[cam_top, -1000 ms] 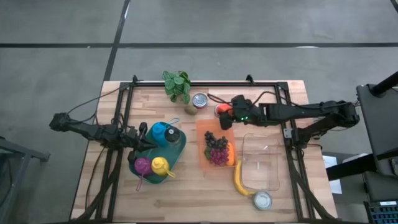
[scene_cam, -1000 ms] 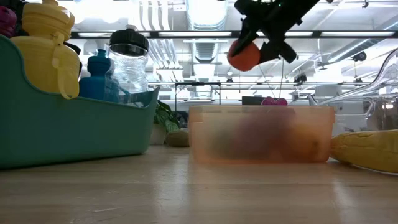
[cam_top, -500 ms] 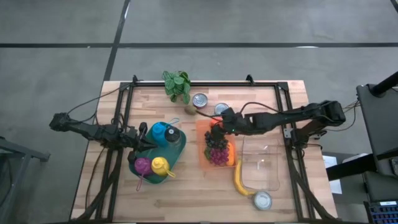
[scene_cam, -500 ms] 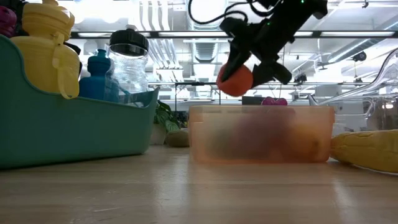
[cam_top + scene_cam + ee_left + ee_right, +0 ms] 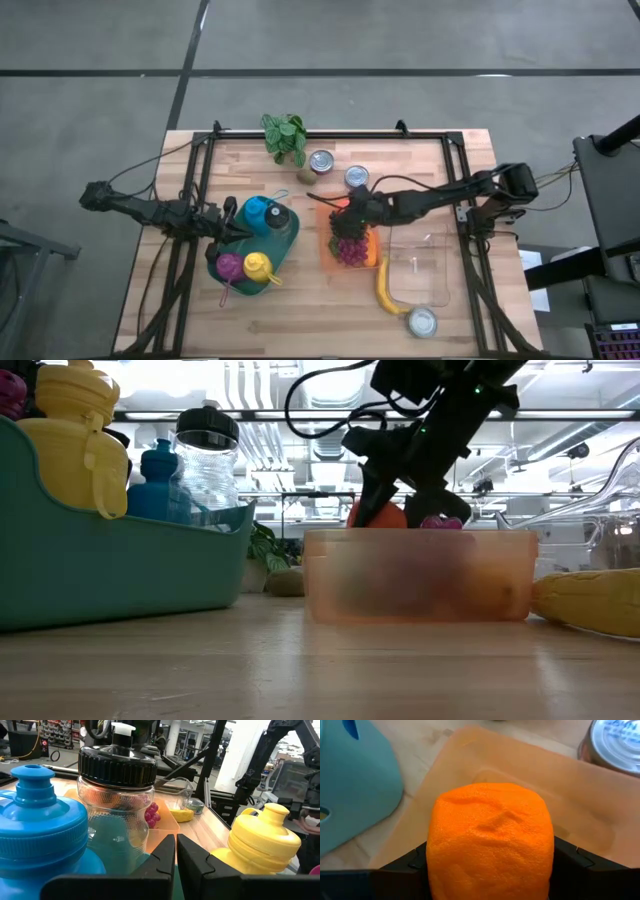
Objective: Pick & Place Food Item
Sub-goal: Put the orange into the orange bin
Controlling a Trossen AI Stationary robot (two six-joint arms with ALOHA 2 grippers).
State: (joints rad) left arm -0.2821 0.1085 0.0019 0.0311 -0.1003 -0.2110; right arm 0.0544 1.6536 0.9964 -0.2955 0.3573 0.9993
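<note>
High view: the right gripper (image 5: 347,207) reaches over the far end of the translucent orange plastic container (image 5: 349,238), which holds purple grapes (image 5: 347,232); the left gripper (image 5: 226,222) rests at the teal tub (image 5: 285,245). Low view: the round orange fruit (image 5: 378,515) sits at the container's rim, apparently not yet inside. Left wrist view: fingers pressed together, grasping nothing. Right wrist view: both fingers clamp the orange over the container.

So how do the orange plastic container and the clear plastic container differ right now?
The orange plastic container is tinted orange and already holds purple grapes; the clear plastic container is see-through and looks empty. The right hand holds a round orange fruit over the orange container, while nothing hovers over the clear one. Both sit side by side on the wooden table.
</note>
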